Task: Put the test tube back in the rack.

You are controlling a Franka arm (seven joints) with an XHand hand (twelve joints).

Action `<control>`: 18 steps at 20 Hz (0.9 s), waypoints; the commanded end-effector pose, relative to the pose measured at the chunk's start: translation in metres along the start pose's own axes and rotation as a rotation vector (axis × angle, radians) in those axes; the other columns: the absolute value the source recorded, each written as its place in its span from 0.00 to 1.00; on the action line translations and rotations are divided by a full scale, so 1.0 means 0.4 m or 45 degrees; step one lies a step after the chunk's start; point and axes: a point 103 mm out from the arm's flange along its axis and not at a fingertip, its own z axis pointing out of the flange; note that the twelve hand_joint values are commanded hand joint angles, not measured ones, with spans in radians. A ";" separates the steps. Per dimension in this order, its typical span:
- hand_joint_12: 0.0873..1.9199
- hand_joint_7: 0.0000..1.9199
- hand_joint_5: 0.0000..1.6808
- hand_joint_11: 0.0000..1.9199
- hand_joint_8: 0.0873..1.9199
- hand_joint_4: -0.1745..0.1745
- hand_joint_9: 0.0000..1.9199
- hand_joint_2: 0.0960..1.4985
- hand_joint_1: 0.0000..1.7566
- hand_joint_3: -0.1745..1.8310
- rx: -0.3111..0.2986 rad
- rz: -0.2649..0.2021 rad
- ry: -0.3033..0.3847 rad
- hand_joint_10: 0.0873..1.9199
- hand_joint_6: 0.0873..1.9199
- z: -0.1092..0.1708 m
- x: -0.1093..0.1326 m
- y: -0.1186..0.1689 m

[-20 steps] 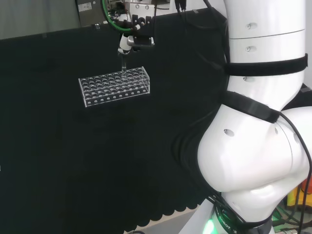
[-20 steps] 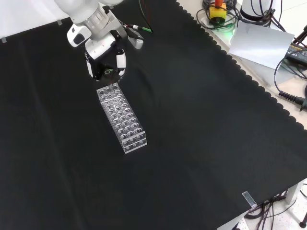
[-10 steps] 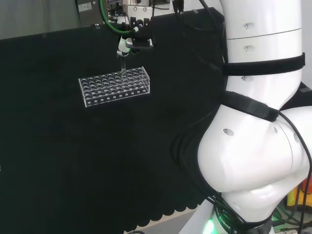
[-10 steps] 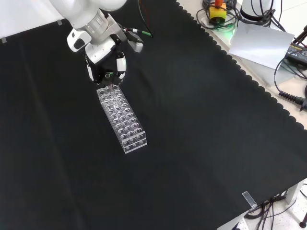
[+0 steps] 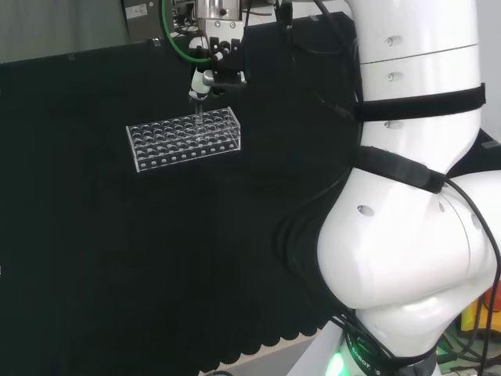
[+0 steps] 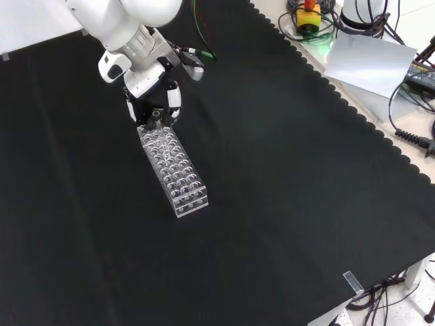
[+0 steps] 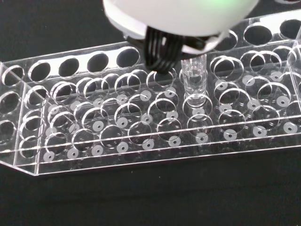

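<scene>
A clear plastic rack (image 5: 184, 139) with several rows of holes lies on the black cloth; it also appears as the rack (image 6: 174, 167) in the front view. My hand (image 5: 208, 77) hangs over the rack's far right end in the head view, fingers curled and pinching a clear test tube (image 5: 199, 112) that stands upright. In the front view the hand (image 6: 153, 102) sits right above the rack's upper end. Seen from the wrist, the test tube (image 7: 194, 84) has its lower end inside a hole of the rack (image 7: 117, 127), beneath the blurred hand (image 7: 178, 19).
The arm's big white links (image 5: 407, 219) take up the right of the head view. Cables, a yellow and red button box (image 6: 309, 15) and a grey sheet (image 6: 367, 60) lie beyond the cloth's scalloped edge in the front view.
The hand has come down towards the rack with the tube, and the tube's lower end now sits in a rack hole. The rack has not moved.
</scene>
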 end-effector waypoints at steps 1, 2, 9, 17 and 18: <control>0.47 0.68 0.74 0.59 0.35 0.00 0.80 0.36 0.75 0.47 0.023 0.002 0.004 0.32 0.35 0.025 -0.001 0.009; 0.47 0.68 0.74 0.59 0.35 0.00 0.80 0.36 0.75 0.47 0.028 0.002 0.005 0.32 0.35 0.034 -0.002 0.011; 0.47 0.68 0.74 0.59 0.35 0.00 0.80 0.36 0.75 0.47 0.054 -0.012 0.017 0.32 0.35 0.066 0.005 0.014; 0.47 0.68 0.74 0.59 0.35 0.00 0.80 0.36 0.75 0.47 0.085 -0.007 0.048 0.32 0.35 0.075 -0.001 0.019; 0.49 0.67 0.74 0.59 0.36 0.00 0.80 0.36 0.75 0.47 0.103 -0.008 0.072 0.32 0.35 0.073 -0.004 0.021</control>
